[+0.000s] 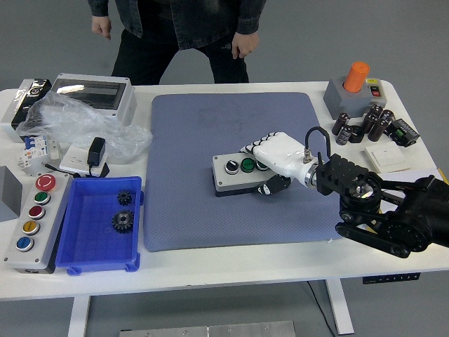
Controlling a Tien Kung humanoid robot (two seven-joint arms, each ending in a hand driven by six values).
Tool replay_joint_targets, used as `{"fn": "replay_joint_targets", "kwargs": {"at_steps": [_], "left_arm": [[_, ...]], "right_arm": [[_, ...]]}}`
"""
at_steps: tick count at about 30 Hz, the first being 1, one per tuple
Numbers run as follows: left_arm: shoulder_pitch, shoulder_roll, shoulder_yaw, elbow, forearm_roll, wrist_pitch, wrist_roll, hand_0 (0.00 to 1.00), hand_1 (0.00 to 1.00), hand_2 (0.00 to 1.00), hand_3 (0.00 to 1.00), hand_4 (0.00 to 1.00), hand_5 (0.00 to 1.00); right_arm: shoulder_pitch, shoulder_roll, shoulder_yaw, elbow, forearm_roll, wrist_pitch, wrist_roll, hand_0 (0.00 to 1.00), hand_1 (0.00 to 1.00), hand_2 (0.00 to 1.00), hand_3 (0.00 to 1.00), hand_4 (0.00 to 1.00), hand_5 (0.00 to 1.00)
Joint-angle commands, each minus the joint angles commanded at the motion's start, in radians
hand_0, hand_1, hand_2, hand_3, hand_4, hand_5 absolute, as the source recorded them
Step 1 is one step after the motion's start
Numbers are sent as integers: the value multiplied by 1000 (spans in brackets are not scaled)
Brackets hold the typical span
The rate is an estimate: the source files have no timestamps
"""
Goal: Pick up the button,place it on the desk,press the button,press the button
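Note:
A grey button box [233, 180] with a black-and-white button, a green button [247, 165] and a third one hidden under my fingers sits on the blue-grey mat [210, 126], near its middle. My white right hand [270, 170] comes in from the right and is shut on the box's right end, fingers over the top and thumb at the front side. I cannot tell whether the box rests on the mat or is held just above it. My left arm is out of view.
A long grey five-button box [31, 221] and a blue tray [98, 225] with gears lie at the front left. A clear bag and a white enclosure [91, 95] are at the back left. An orange-topped switch box [354, 88], capacitors [365, 123] and a white switch [386, 158] are at the right. A person [182, 28] stands at the far side, hands off the table.

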Motion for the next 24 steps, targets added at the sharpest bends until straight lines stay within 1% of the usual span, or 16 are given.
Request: {"fn": "replay_joint_targets", "kwargs": {"at_steps": [1,6,7,12,13,18,19,24], "left_arm": [[0,0,0,0,0,0,0,668,698,623,648,657,350],[1,-1,3,1,-2,0,0,668,698,623,648,657,350],[2,-1,3,1,-3,0,0,668,698,623,649,657,351],[3,-3,6,1,-4,0,0,668,698,623,649,657,351],[3,-3,6,1,-4,0,-1,668,698,622,648,657,351],[3,-4,8,1,-5,0,-1,668,698,622,648,657,351],[3,-4,8,1,-5,0,-1,668,698,623,649,657,351],[3,-4,9,1,-4,0,-2,668,698,623,649,657,351]], "right_arm": [[0,0,0,-1,5,0,0,774,767,794,818,923,306],[-1,0,2,-1,41,3,-2,774,767,794,818,923,306],[-1,-1,2,0,49,4,-3,775,768,793,819,957,372],[0,-2,10,2,70,15,-5,775,768,793,819,957,372],[0,-2,13,2,72,19,-5,772,768,795,819,987,431],[1,-3,26,-1,77,46,-8,772,768,795,819,987,431],[1,-3,28,-3,78,52,-10,771,770,798,823,998,580],[0,-3,30,-8,79,72,-20,771,770,798,823,998,580]]}}
